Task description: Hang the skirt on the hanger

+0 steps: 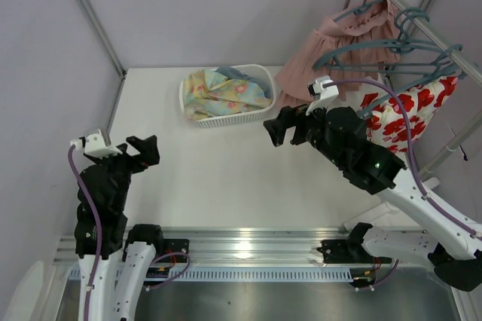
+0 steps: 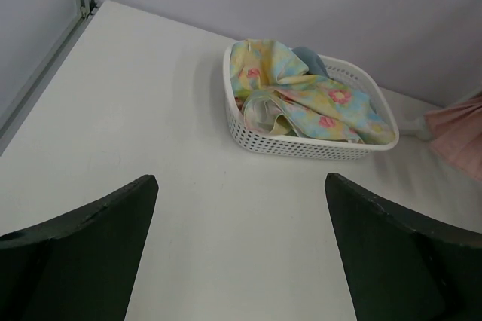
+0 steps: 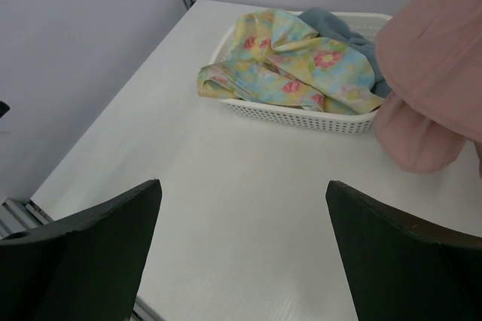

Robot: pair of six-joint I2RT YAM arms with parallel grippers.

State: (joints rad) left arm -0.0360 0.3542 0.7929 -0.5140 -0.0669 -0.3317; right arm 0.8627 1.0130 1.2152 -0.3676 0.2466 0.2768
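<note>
My left gripper (image 1: 145,152) (image 2: 241,182) hangs over the near left of the white table (image 1: 215,181) with its fingers spread wide and nothing between them. My right gripper (image 1: 280,126) (image 3: 242,184) hovers nearer the middle, just as wide and just as empty.

The soft pastel yellow, green and blue skirt with small pink flowers (image 1: 224,95) (image 2: 316,102) (image 3: 290,65) lies crumpled in the white perforated plastic basket (image 1: 226,119) (image 2: 301,144) (image 3: 301,117) at the far middle of the table. Its bunched length runs left to right along the basket, and its left end spills over the rim.

The slim teal-blue plastic hanger (image 1: 380,44) hangs bare among others like it on the rail at the far right – hook up on the rail, shoulders reaching left towards the table. It hangs between a dusty-pink pleated skirt (image 1: 331,42) (image 3: 437,72) and a white garment with big red flowers (image 1: 407,114).
</note>
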